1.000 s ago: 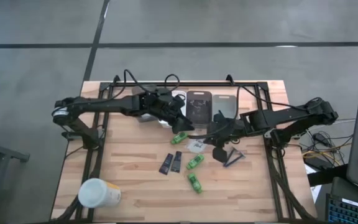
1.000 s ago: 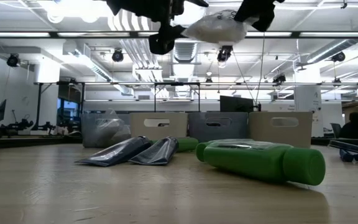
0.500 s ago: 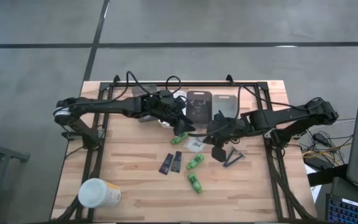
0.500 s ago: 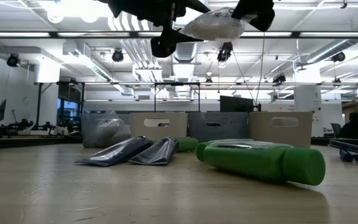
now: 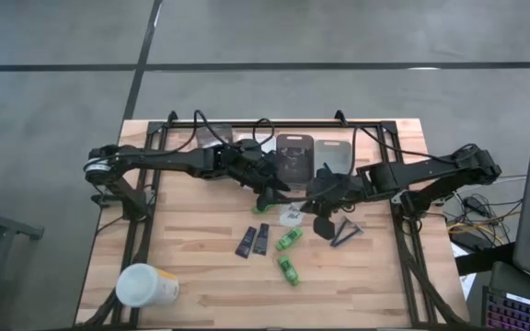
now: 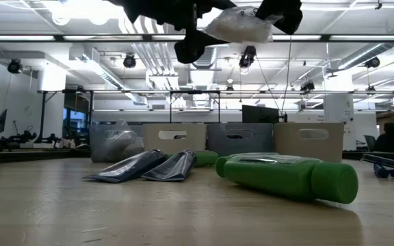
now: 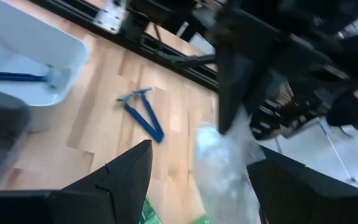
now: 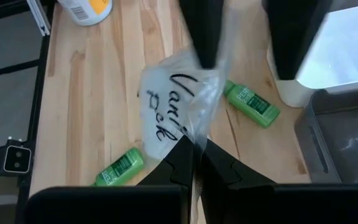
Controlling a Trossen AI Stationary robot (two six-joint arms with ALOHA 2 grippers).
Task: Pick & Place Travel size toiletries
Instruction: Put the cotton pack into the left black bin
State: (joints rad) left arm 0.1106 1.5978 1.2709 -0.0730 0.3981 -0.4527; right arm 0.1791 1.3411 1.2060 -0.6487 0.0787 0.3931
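Observation:
A clear plastic bag (image 8: 166, 106) with black handwriting hangs above the table's middle, and my right gripper (image 8: 194, 146) is shut on it. My left gripper (image 7: 199, 152) is open; its fingers (image 8: 202, 37) stand on either side of the bag's far end (image 7: 222, 168). In the high view the bag (image 5: 291, 214) shows between my left gripper (image 5: 276, 190) and my right gripper (image 5: 313, 198). Green bottles (image 5: 288, 239) (image 5: 288, 270), two black sachets (image 5: 253, 240) and blue razors (image 5: 343, 232) lie flat on the wood. My right gripper pinches the bag's near edge (image 8: 194, 132) between its two shut fingers, slanting down from the table's right side. The bag is lifted clear of the table and spreads out beyond the fingertips. My left gripper: whether a finger touches the bag cannot be told.
A white-and-yellow cup (image 5: 145, 286) lies at the near left corner. Small bins (image 5: 294, 153) stand in a row along the far edge; one white bin (image 7: 30, 68) holds a blue item. Bare wood lies on the table's left half.
My left gripper has moved toward the table's near edge and a little down, rolling as it went, and its open fingers now flank the bag's far end. My right gripper has kept the bag aloft in the same place.

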